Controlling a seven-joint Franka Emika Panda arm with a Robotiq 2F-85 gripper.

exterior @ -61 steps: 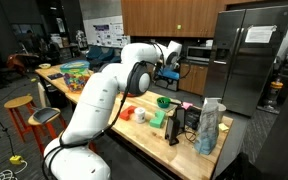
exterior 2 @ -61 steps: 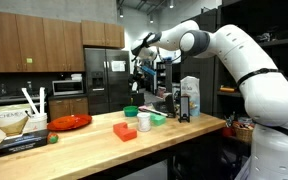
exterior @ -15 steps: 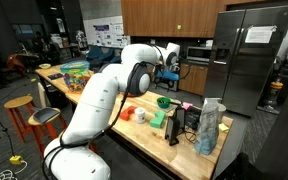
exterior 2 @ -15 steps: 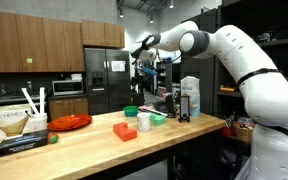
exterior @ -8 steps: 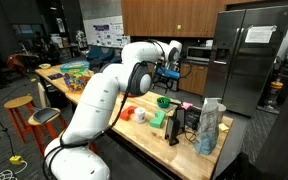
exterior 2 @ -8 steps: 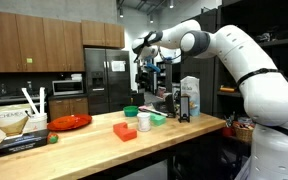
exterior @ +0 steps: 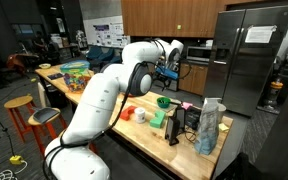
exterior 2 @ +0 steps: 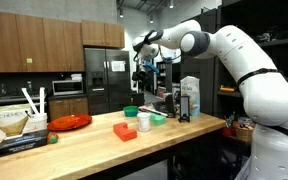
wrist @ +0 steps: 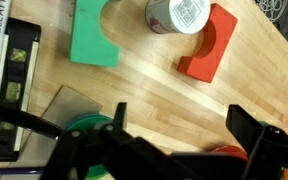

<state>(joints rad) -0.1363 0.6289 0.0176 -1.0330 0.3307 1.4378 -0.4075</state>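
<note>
End effector [wrist: 176, 115] open, empty, above counter, red block [wrist: 214, 45] in view, long axis seemingly diagonal, notch toward cup [wrist: 174, 14]

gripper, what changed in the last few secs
The gripper has risen slightly above the counter in both exterior views, its jaws open and empty; nothing was taken hold of or let go. The red block, white cup and green block stayed where they were.

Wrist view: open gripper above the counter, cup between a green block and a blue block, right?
No: it's a red block, not blue. The wrist view shows the open gripper above the counter, cup between the red block and the green block.
</note>
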